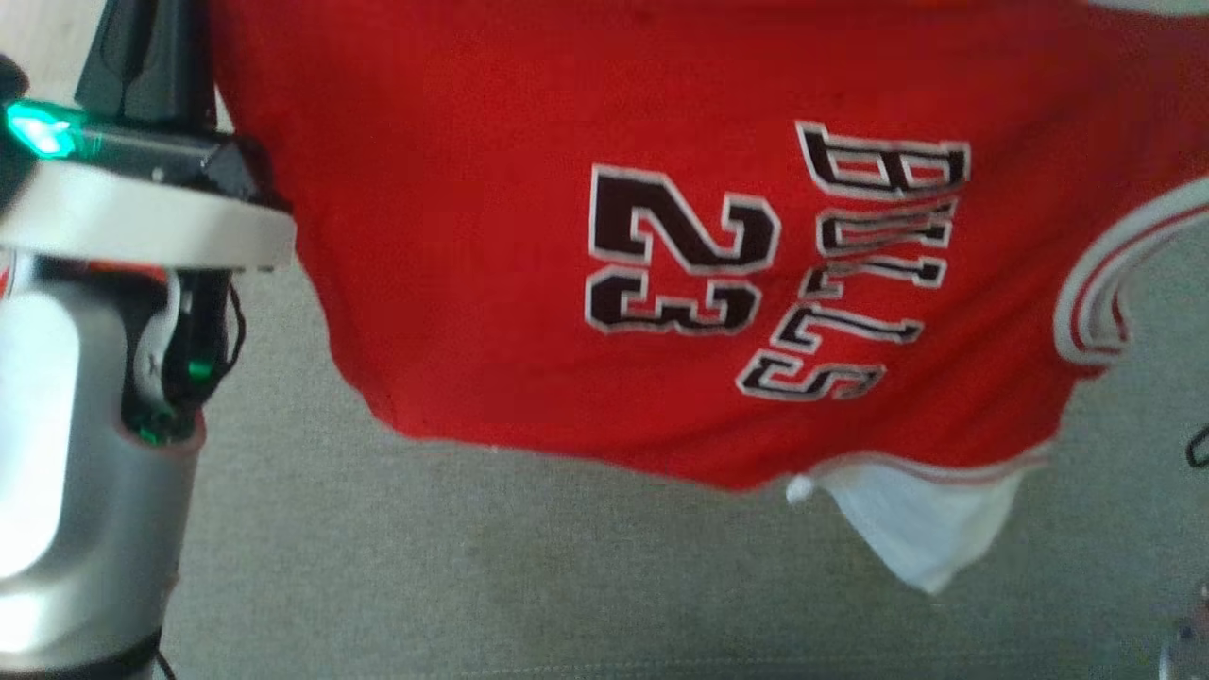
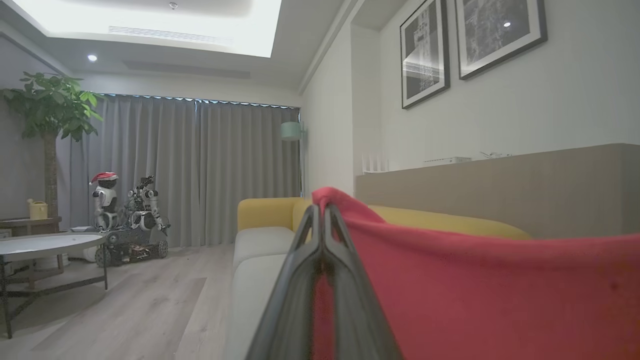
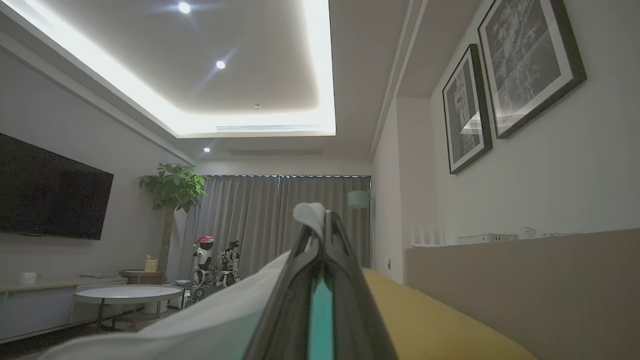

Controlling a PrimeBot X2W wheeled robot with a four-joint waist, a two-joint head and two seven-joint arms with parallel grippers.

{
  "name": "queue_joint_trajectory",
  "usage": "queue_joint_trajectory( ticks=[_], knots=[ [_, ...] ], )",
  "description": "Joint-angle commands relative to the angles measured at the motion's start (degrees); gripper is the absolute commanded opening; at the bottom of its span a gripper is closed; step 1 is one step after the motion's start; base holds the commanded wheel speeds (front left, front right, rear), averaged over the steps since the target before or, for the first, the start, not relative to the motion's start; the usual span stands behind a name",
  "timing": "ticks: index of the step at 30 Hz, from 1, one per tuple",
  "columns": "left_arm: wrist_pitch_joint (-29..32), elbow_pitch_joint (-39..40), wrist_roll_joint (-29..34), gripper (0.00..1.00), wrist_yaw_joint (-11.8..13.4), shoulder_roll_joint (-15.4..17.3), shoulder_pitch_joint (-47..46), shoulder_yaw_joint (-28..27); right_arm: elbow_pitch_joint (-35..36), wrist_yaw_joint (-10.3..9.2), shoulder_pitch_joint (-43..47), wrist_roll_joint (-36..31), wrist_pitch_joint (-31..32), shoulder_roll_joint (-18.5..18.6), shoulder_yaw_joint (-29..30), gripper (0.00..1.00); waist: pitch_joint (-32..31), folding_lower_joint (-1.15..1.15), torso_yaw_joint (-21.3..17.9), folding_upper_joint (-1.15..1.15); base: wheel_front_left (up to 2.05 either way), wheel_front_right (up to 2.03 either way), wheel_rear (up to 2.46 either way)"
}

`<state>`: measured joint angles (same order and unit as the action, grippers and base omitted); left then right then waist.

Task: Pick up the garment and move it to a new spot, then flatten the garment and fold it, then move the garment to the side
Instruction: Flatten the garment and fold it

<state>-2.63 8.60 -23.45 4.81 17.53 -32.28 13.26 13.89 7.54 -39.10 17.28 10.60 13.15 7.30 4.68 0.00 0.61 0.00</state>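
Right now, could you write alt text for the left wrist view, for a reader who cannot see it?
The left end effector is shut on the edge of a red jersey, which spreads across the lower right. Behind it are a yellow and grey sofa, grey curtains and a round table.

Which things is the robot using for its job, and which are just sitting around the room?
For the job: red jersey, held up; left gripper, shut on its red edge; right gripper, shut on its white edge.
Just sitting around: round table, potted plant, small robots, framed pictures, TV.
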Motion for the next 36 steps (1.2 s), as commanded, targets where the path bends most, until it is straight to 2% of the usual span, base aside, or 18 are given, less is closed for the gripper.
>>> queue_joint_trajectory(
  ticks=[1,5,9,16,21,23,24,29,36],
  knots=[
    [-0.63,-0.35,-0.66,0.0,-0.52,1.08,-5.36,-2.91,-0.46,-0.05,-3.76,0.96,-0.09,-0.42,-1.64,0.0,0.78,0.0,0.11,0.0,0.0,0.0,0.0],
    [-2.53,-7.27,-1.21,0.0,-1.76,-0.23,-10.4,-2.36,-6.9,-0.05,-8.61,2.15,-1.65,-0.66,-3.37,0.0,2.2,0.0,0.23,0.0,0.0,0.0,0.0],
    [-4.51,-17.14,-1.1,0.0,-3.48,-2.01,-17.83,-1.0,-16.17,-0.05,-16.43,2.79,-4.62,-0.99,-5.66,0.0,3.81,0.0,0.4,0.0,0.0,0.0,0.0],
    [-9.38,-38.08,-0.54,0.0,-5.68,-5.86,-32.23,0.36,-38.26,-0.05,-31.84,2.66,-12.96,-2.74,-10.37,0.0,6.0,0.0,0.55,0.0,0.0,0.0,0.0],
    [-11.39,-52.69,0.91,0.0,-6.36,-8.21,-39.09,1.62,-55.53,-0.05,-38.89,1.44,-17.93,-5.47,-13.85,0.0,6.9,0.0,0.09,0.0,0.0,0.0,0.0],
    [-11.73,-57.56,1.02,0.0,-6.58,-9.15,-40.54,1.86,-62.13,-0.05,-40.9,1.23,-18.3,-6.64,-14.68,0.0,7.95,0.0,-0.15,0.0,0.0,0.0,0.0],
    [-11.73,-57.56,1.02,0.0,-6.58,-9.15,-40.54,1.86,-62.13,-0.05,-40.9,1.23,-18.3,-6.64,-14.68,0.0,7.95,0.0,-0.15,0.0,0.0,0.0,0.0],
    [-12.15,-68.18,-0.03,0.0,-7.91,-11.27,-40.3,1.91,-75.24,-0.05,-42.2,0.57,-18.15,-8.95,-16.89,0.0,9.65,0.0,-0.18,0.0,0.0,0.0,0.0],
    [-12.32,-77.03,-2.13,0.0,-9.48,-13.03,-37.73,1.35,-84.64,-0.05,-40.49,1.75,-17.36,-10.13,-18.54,0.0,12.05,0.0,-0.22,0.0,0.0,0.0,0.0]
  ],
)
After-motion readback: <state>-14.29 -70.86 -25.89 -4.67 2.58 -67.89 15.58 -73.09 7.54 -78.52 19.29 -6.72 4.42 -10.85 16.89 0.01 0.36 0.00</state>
